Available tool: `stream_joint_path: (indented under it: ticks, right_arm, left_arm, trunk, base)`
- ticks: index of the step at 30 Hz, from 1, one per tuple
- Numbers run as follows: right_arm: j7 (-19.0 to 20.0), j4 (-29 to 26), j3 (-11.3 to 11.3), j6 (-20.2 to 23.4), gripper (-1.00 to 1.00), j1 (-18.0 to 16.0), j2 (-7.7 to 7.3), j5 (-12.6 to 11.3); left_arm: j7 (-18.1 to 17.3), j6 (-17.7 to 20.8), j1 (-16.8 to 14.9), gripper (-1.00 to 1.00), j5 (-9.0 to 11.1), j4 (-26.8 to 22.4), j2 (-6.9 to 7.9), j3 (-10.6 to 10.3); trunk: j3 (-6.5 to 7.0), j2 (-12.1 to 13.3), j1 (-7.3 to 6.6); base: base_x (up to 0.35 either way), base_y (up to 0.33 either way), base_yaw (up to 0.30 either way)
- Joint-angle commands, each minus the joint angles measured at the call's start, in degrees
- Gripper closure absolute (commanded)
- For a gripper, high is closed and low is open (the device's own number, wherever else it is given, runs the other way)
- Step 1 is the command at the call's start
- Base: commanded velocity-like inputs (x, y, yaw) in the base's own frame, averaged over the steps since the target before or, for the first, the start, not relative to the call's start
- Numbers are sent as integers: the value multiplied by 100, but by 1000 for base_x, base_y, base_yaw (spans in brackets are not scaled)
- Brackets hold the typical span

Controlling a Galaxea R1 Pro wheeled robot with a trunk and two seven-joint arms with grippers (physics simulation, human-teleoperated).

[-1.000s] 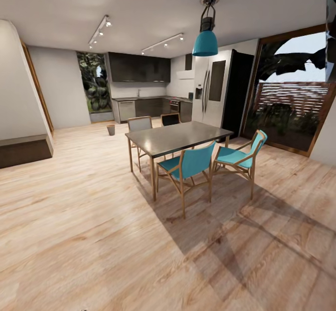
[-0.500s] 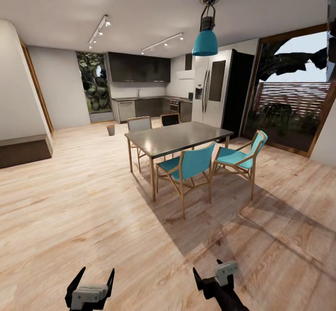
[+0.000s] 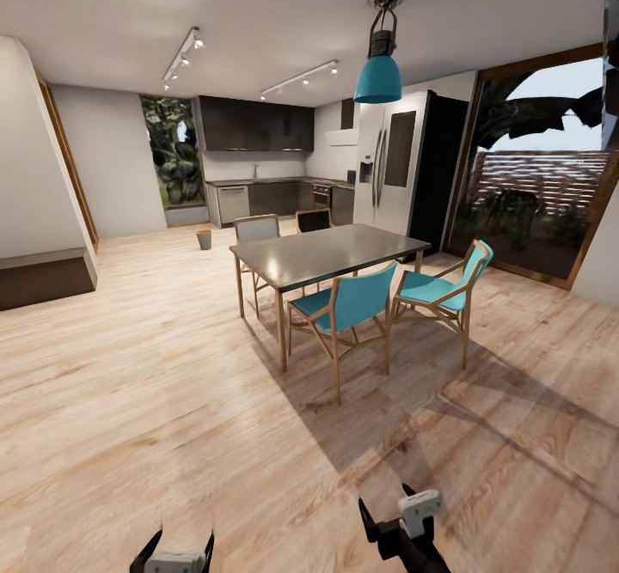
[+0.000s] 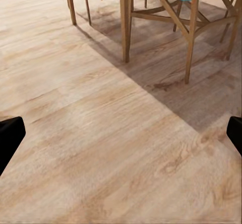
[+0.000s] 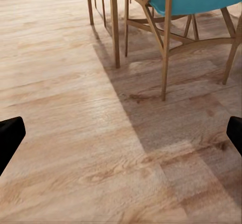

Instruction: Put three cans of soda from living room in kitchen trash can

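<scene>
The tash can is a small grey-brown bin standing on the wood floor far ahead, in front of the kitchen's dark cabinets. The soda cans are out of view. My left gripper pokes up at the head view's lower edge, open with nothing in it. To its right, my right gripper is open and empty too. In the left wrist view the black fingertips stand wide apart over bare floor. The right wrist view has its fingertips spread the same way.
A dark table with teal chairs stands between me and the kitchen, right of centre. A steel fridge is behind it, glass doors at right, a dark bench at left. Open wood floor runs along the left toward the bin.
Both grippers rose into the head view from below its edge. The left has since dropped lower, and the right has sunk slightly. The room has not shifted.
</scene>
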Motion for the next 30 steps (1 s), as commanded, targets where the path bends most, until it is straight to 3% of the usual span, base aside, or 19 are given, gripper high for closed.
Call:
stream_joint_path:
  ticks: [1, 13, 30]
  right_arm:
    - [-10, 44, -1, -63, -100, 2, 2, 0]
    - [-259, 236, -10, -370, -100, 7, 10, 3]
    - [-330, 698, -17, -410, -100, 8, 50, 32]
  left_arm:
    - [0, 2, -3, -100, -2, 48, 0, -1]
    - [2, -105, -12, -100, 18, 592, -13, -8]
    - [53, -235, -13, -100, 63, 707, -16, 27]
  trunk:
    - [0, 0, 0]
    - [0, 0, 0]
    - [0, 0, 0]
  base:
    - [0, 0, 0]
    - [0, 0, 0]
    - [0, 0, 0]
